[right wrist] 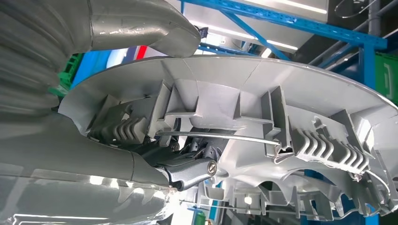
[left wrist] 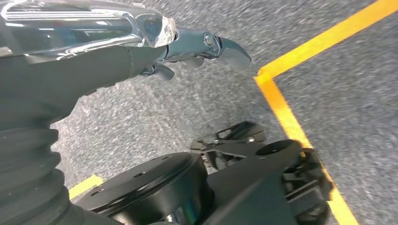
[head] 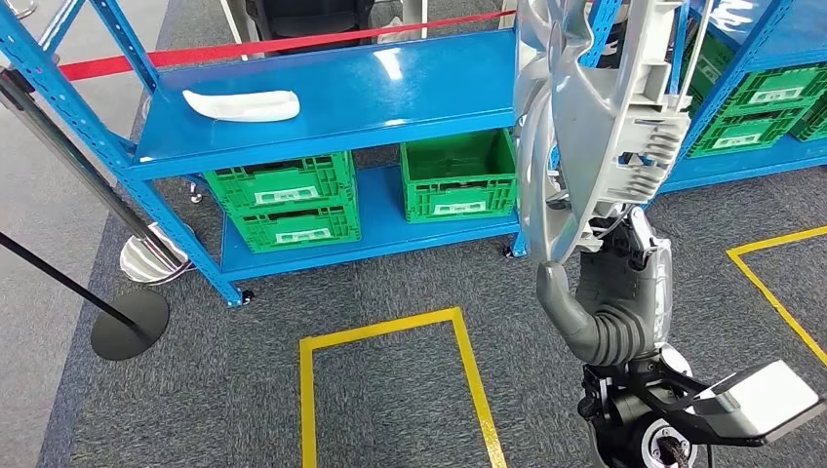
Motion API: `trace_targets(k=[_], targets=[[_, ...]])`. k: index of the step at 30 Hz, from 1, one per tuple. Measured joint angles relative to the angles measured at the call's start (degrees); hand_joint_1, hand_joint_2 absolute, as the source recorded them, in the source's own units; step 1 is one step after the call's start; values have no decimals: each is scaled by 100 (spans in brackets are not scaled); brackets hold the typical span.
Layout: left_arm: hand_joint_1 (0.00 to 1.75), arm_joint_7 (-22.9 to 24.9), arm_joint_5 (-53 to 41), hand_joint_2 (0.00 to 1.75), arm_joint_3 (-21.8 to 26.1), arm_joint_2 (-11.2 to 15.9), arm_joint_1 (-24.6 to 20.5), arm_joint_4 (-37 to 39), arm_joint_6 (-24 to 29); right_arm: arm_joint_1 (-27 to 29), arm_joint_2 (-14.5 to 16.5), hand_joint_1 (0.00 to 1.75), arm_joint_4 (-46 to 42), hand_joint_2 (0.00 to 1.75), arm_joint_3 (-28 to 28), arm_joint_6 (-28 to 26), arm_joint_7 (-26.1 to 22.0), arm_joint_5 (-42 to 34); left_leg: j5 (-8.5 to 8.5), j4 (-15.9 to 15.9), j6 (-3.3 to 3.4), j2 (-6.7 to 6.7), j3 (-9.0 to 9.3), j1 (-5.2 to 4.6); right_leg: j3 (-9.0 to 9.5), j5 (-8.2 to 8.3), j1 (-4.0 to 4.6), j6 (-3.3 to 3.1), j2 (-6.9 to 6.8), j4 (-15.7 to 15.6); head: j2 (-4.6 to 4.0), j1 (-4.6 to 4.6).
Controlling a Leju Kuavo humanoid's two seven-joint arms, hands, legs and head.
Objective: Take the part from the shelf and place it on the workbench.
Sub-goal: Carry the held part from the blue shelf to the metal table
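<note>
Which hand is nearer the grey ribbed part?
Right. The right hand grips the grey ribbed part from below; the left hand hangs low over the carpet, holding nothing.

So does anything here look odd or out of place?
Nothing looks broken or spilled. The right hand holds a big grey ribbed part upright in front of the blue shelf. One white piece lies alone on that shelf. The green crates below sit straight.
</note>
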Motion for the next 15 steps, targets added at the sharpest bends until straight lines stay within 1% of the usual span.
trace_targets(k=[1,2,3,4,5,6,7,8,9,10,11,12,13,14,15], targets=[[0,0,0,175,4,1,0,0,1,0,1,175,-1,175,-6,-3,6,-6,179,-246,2,0,229,9,-90,52,-4,19,0,28,0,0],[0,0,1,175,9,2,-2,-1,3,0,1,175,-3,175,-11,-5,11,-14,257,-643,8,-1,529,15,-165,95,-5,42,0,59,0,-1],[0,0,1,175,15,3,-6,-1,5,-1,1,175,-8,175,-17,-7,16,-25,234,-1104,18,-7,847,11,-222,138,-1,73,-1,87,1,2],[0,-1,3,175,22,3,-9,-2,8,-2,1,175,-14,175,-23,-8,21,-41,156,-1470,33,-17,1081,2,-260,184,3,107,-5,104,1,5],[0,-1,4,175,29,3,-10,-2,14,-3,2,175,-19,175,-28,-9,24,-56,72,-1702,58,-27,1214,-15,-284,236,2,146,-11,106,1,7],[0,-1,5,175,36,4,-4,-2,20,-4,2,175,-23,175,-32,-9,26,-70,51,-1800,93,-35,1248,-33,-298,292,-2,188,-16,97,1,10],[0,-1,7,175,43,5,6,-2,28,-2,3,175,-25,175,-36,-9,27,-80,89,-1802,140,-30,1198,-30,-317,324,-15,225,-19,91,0,10],[0,-1,7,175,50,7,15,-1,38,-1,3,175,-27,175,-40,-9,27,-84,145,-1802,195,-16,1138,-27,-351,260,-26,257,-14,130,0,12],[0,-3,5,175,56,7,22,-1,45,2,3,175,-30,175,-44,-9,27,-86,211,-1810,249,-1,1069,-20,-406,82,-30,283,-7,262,0,21],[0,-5,3,175,62,7,24,-1,52,4,3,175,-31,175,-50,-9,27,-87,283,-1816,292,14,985,-13,-485,-200,-34,304,0,513,-1,31],[0,-7,-1,175,65,6,24,-1,55,6,3,175,-32,175,-56,-10,27,-88,353,-1812,318,23,902,-22,-575,-522,-32,321,6,865,0,38],[0,-8,-5,175,66,5,24,-1,57,11,3,175,-33,175,-63,-11,28,-89,426,-1807,332,27,823,-30,-653,-777,-31,334,9,1261,-1,44],[0,-9,-9,175,67,5,25,-1,57,16,3,175,-33,175,-74,-15,31,-88,499,-1795,335,31,735,-39,-691,-892,-29,339,12,1602,-1,44],[0,-9,-14,175,67,6,25,0,57,20,4,175,-33,175,-84,-19,34,-87,566,-1778,334,35,644,-48,-664,-858,-27,333,14,1803,0,43],[0,-9,-18,175,68,7,25,-1,56,24,7,175,-34,175,-93,-22,40,-87,629,-1753,329,36,550,-54,-544,-715,-25,317,16,1806,1,43]])
